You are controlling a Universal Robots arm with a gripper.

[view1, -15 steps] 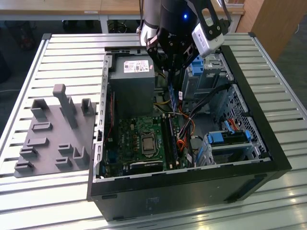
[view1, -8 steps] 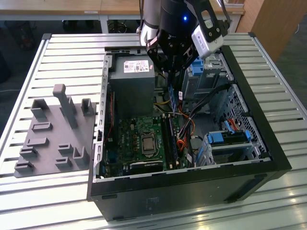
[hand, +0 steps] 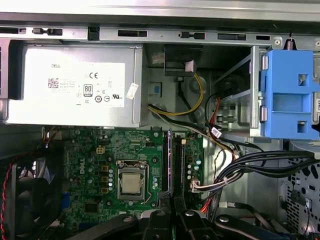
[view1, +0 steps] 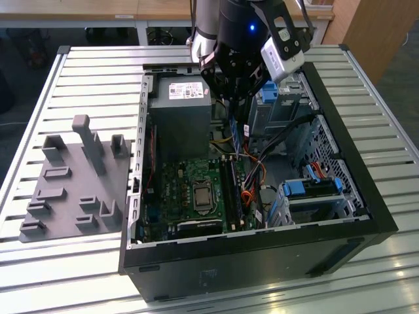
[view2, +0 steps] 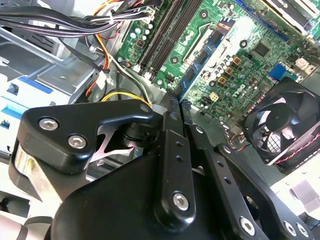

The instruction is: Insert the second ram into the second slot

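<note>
Black gripper (view2: 177, 107) linkages, silver screw heads (view2: 180, 201); silver arm (view1: 204, 29), blue light (view1: 251, 27), grey camera box (view1: 283, 55).

This looks like a robotics lab or test workshop: an open desktop computer case (view1: 366, 216) lies on a workbench (view1: 85, 78) of slatted aluminium profiles, under a robot arm (view1: 229, 33). A grey parts fixture (view1: 72, 176) sits at the exterior view's left. Wooden-topped desks (view1: 98, 8) stand far behind.

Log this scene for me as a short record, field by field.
setting: open computer case on slatted table
arm: gripper over the case, beside the power supply
jaws: closed on the memory stick
memory slots: below the stick, which is not seated
exterior view's left: gray holder tray
</note>
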